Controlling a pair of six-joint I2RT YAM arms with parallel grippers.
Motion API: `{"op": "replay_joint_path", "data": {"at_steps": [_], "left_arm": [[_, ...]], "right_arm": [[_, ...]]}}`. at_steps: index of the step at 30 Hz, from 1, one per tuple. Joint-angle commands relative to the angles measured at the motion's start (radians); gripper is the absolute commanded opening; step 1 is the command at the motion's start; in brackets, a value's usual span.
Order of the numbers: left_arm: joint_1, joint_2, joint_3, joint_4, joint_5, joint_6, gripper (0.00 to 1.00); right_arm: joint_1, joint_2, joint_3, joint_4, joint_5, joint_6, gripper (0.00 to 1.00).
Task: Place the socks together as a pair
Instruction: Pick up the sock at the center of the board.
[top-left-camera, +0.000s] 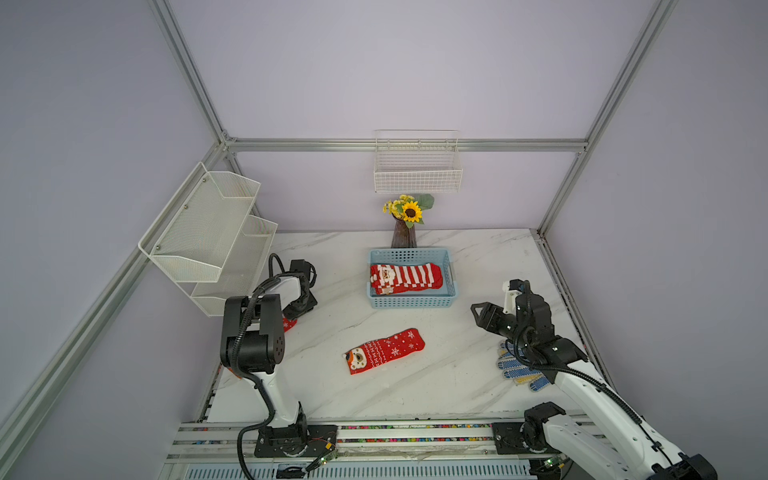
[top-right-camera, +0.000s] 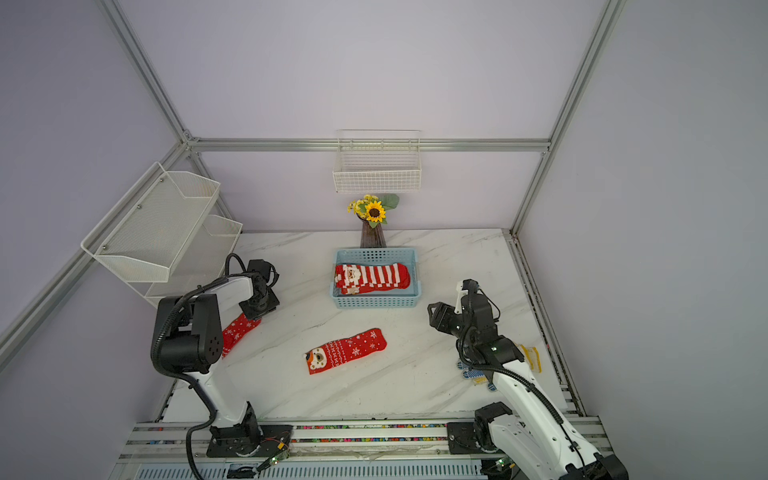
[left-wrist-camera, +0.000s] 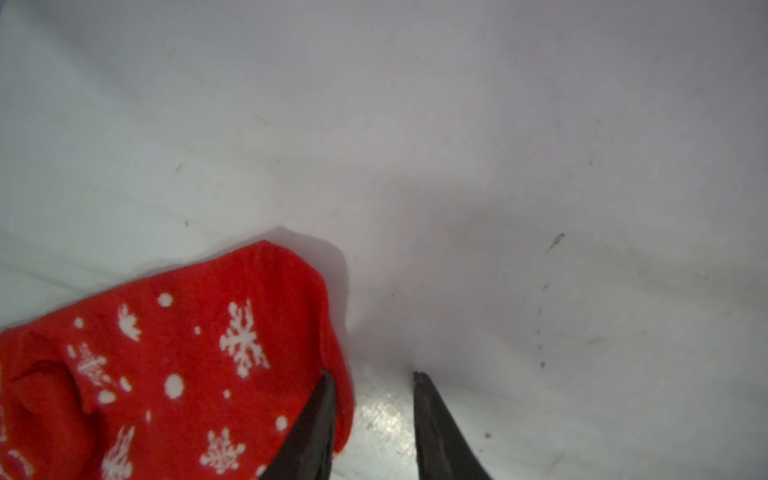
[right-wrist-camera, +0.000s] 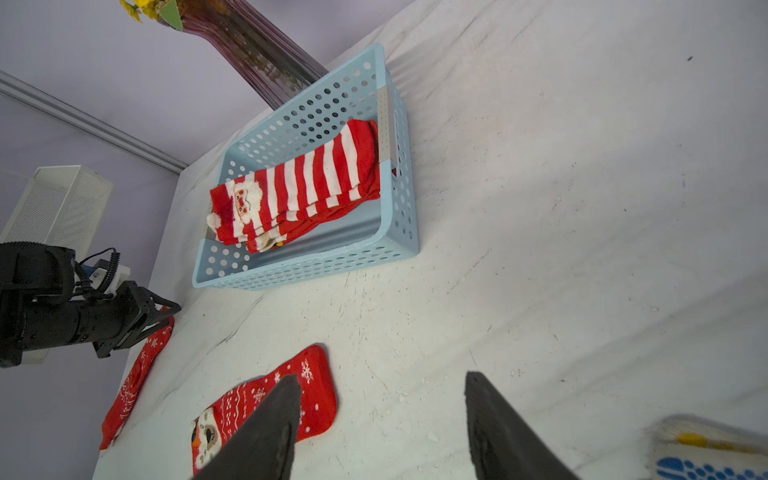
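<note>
In both top views we see soft, even light from above: the desk (top-left-camera: 457, 382) is bright, shadows are faint, and the walls grey toward the corners. The left wrist view is hazy and blurred; the sock (left-wrist-camera: 187, 353) throws a soft shadow, and glare shines on the desk inside the left pincer (left-wrist-camera: 373, 376). The right wrist view is crisper, though the right pincer (right-wrist-camera: 382, 376) and glove (right-wrist-camera: 706, 453) are out of focus.

The left arm (top-left-camera: 253, 332) covers most of the snowflake sock (top-left-camera: 289, 324) under the left end effector (left-wrist-camera: 372, 374) (its far end runs off the wrist picture). Gloves (top-left-camera: 513, 369) behind the right end effector (right-wrist-camera: 382, 376) lie half hidden beneath its arm.
</note>
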Motion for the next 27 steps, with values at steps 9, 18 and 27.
{"op": "replay_joint_path", "data": {"at_steps": [9,18,27], "left_arm": [[-0.001,0.052,-0.012,0.035,0.181,-0.038,0.14],[-0.155,0.031,0.027,0.112,0.409,-0.102,0.16],[-0.219,-0.09,0.082,0.061,0.269,-0.006,0.27]], "right_arm": [[0.0,-0.014,-0.012,0.032,-0.02,0.029,0.65],[0.0,-0.016,-0.003,0.02,-0.016,0.032,0.65],[0.0,-0.029,-0.001,0.009,-0.022,0.032,0.65]]}}
